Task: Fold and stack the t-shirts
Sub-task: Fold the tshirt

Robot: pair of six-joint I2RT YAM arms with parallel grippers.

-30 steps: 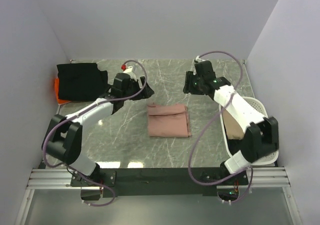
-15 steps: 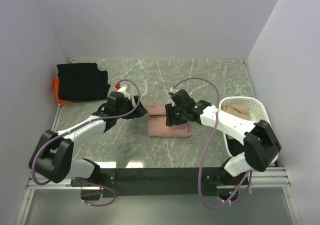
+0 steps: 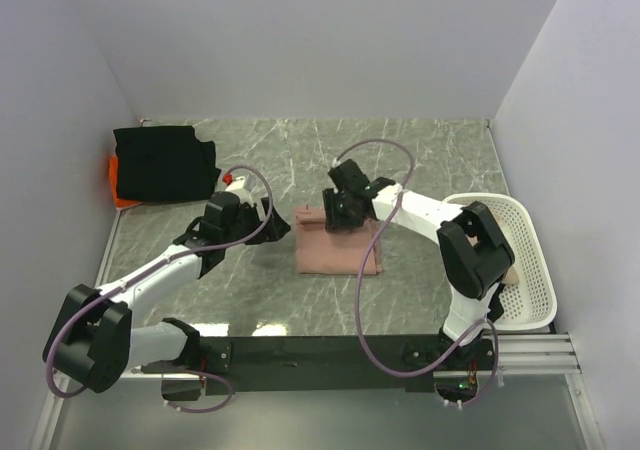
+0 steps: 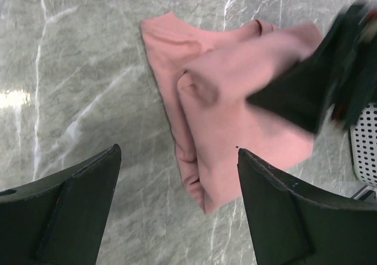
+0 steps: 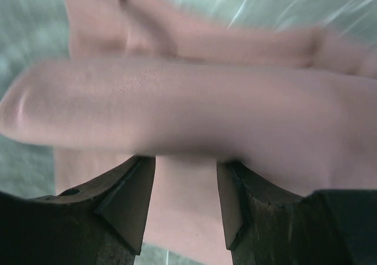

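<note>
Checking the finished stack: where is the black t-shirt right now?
In the top view, the black t-shirt lies in the far-left corner of the table, atop the orange t-shirt peeking out at its left edge.

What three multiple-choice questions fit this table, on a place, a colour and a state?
1. Where is the black t-shirt?
A) far left corner, on the orange t-shirt
B) table centre
C) near edge
2. The folded t-shirt at centre is:
A) black
B) pink
C) orange
3. The left gripper is:
A) shut on cloth
B) shut, empty
C) open, empty
Key: 1A, it covers the orange one there; 2B, its cloth is dusty pink; 3C, its fingers stand wide apart, holding nothing.
</note>
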